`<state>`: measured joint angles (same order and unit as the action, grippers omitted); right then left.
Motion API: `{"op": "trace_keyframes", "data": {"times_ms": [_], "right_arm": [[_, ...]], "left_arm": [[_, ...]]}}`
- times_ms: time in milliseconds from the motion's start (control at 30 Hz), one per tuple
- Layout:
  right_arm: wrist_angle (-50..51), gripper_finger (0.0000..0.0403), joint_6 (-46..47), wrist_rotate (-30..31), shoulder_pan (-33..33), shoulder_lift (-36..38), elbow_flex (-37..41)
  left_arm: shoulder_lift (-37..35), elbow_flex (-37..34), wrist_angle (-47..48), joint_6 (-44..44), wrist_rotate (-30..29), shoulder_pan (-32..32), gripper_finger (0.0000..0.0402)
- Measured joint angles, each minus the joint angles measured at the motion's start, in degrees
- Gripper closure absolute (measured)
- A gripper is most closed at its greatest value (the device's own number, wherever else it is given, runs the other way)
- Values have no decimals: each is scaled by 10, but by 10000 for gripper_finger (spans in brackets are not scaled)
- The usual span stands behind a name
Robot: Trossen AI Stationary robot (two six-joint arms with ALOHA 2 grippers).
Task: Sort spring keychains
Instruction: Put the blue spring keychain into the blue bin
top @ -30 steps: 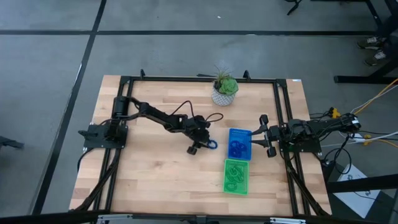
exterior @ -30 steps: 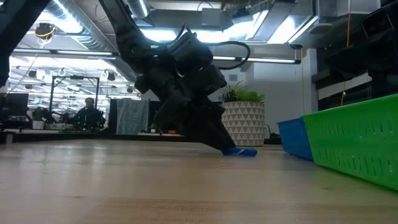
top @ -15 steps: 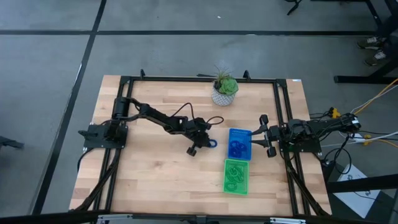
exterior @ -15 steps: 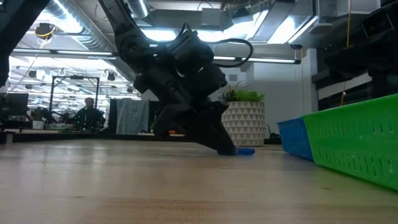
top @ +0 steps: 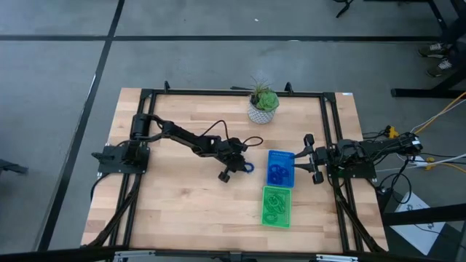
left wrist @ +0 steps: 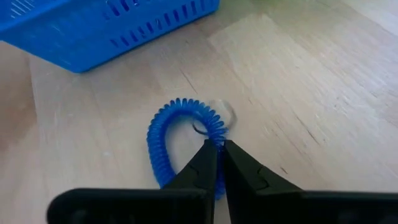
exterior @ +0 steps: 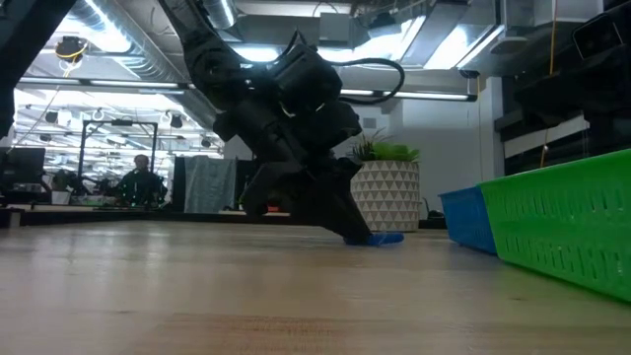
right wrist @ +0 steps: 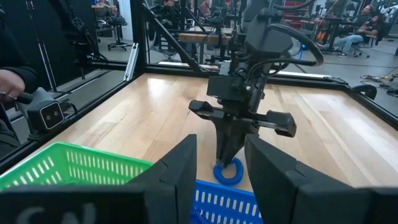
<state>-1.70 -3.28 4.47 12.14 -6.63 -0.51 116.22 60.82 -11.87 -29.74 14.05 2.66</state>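
Left gripper (left wrist: pixel 219 149) fingers nearly closed, seemingly pinching blue keychain (left wrist: pixel 177 140).

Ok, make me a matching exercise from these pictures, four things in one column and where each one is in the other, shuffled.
Things:
1. blue spring keychain
2. potted plant
3. right gripper
4. green tray

Places:
A. waiting at the table's right edge, beside the blue tray
B. far edge of the table
C. on the wood, pinched by the left gripper
D. on the near side of the blue tray

Pairs: 1-C, 2-B, 3-A, 4-D
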Motion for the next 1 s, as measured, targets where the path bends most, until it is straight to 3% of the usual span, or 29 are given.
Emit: {"op": "trace_keyframes", "data": {"times_ms": [233,567,833,1000], "right_arm": [[0,267,0,0,0,0,0],[0,267,0,0,0,0,0],[0,267,0,0,0,0,0],[0,267,0,0,0,0,0]], "left_arm": [[-6,0,0,4,-59,-6,393],[-87,0,28,4,-71,-30,394],[-164,0,72,0,-173,-65,392],[-204,0,74,-1,-208,-83,394]]}}
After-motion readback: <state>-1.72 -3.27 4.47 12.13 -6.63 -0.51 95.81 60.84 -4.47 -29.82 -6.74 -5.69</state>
